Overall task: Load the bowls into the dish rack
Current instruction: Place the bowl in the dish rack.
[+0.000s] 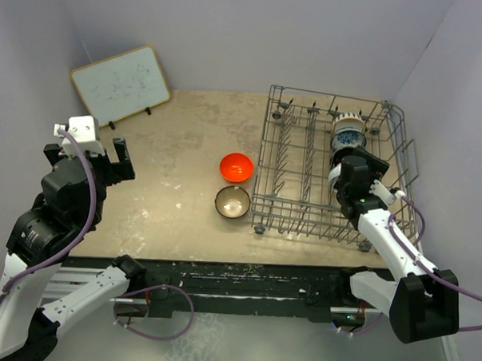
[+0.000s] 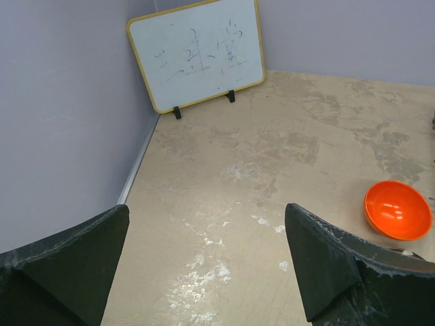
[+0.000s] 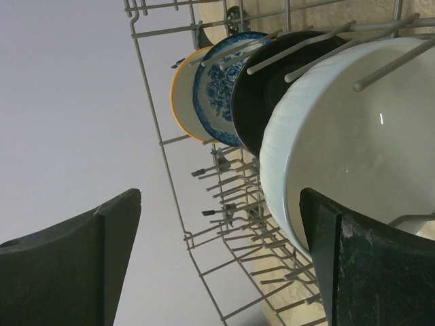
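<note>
The dish rack [image 1: 302,163] stands on the right half of the table [image 1: 186,146], near its far-right corner. Four bowls stand on edge in a row between the tines along the rack's right side. From the far end they are the cream-beige bowl [image 3: 182,95], the blue-and-white patterned bowl [image 3: 217,85], the glossy black bowl [image 3: 262,102] and the white bowl [image 3: 353,149]. The rack's left rows hold nothing.

Two bowls sit upright on the table just left of the rack. The orange-red bowl [image 1: 236,167] is the farther one, and the brown bowl with cream inside [image 1: 233,202] is just on its near side.

A whiteboard [image 1: 121,85] leans at the far-left corner. Its faint blue scribbles cannot be read.

The right gripper [image 3: 217,272] hangs over the rack with its jaws spread wide. It grips nothing, and one finger is just beside the white bowl's rim. The left gripper [image 2: 207,272] hovers over the left side of the table, also fully spread and empty.
</note>
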Tool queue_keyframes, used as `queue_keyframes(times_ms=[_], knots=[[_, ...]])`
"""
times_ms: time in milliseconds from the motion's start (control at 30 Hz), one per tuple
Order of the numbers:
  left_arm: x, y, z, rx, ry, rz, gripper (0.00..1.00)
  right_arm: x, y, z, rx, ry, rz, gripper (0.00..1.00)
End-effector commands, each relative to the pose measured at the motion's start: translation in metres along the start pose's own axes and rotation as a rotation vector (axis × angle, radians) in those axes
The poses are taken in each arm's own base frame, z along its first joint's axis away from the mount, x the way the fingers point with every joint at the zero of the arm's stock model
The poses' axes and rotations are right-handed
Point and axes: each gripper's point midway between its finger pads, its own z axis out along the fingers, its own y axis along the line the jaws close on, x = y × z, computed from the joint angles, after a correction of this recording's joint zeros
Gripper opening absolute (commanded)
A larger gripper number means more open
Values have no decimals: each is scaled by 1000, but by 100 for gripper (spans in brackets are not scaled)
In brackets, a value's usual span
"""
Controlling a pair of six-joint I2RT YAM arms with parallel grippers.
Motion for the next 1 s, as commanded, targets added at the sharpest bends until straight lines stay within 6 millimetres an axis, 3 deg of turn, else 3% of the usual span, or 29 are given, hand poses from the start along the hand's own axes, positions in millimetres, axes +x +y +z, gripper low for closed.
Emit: queue_keyframes(times_ms=[0,233,500,667,867,967], knots=[[-12,-4,-1,25,-35,-18,99,1,32,-17,-75,45,69,100],[-8,-12,5,39,-24,-9,99,-6,42,-27,-121,48,75,100],[-7,-17,8,52,-21,-7,99,-3,79,-44,-291,97,45,100],[-8,-18,8,53,-22,-9,99,3,87,-49,-360,137,59,100],[-8,-18,9,50,-24,-8,99,1,99,-52,-341,121,55,100],[-9,-19,9,52,-31,-12,99,-5,91,-48,-237,73,39,100]])
